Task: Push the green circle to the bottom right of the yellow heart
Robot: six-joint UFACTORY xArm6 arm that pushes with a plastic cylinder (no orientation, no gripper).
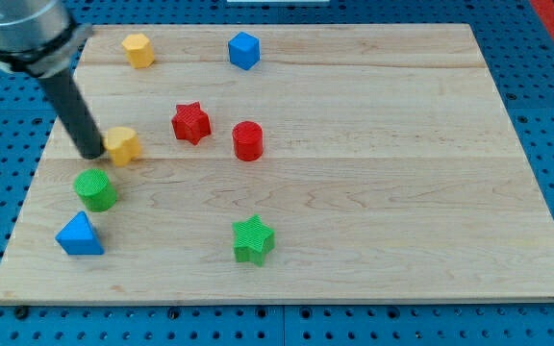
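The wooden surface (373,192) is the largest thing here, pale planks lying on a blue pegboard (546,38). No brand, label or writing can be read anywhere.

My rod (70,101) slants down from 11 o'clock, and my tip (92,154) rests just at 9 o'clock of the yellow heart (123,145), touching or nearly so. I have no fingers, so there is nothing to open or close.

The green circle (95,189) sits near the heart at its 7 o'clock, so it lies bottom left, not bottom right. I judge my tip must get round to the circle's 9 o'clock side to shove it toward 3 o'clock.

Others, 6 in all: blue triangle (79,235), green star (253,239), red cylinder (247,140), red star (190,123), blue cube (243,50), yellow hexagon (138,49).
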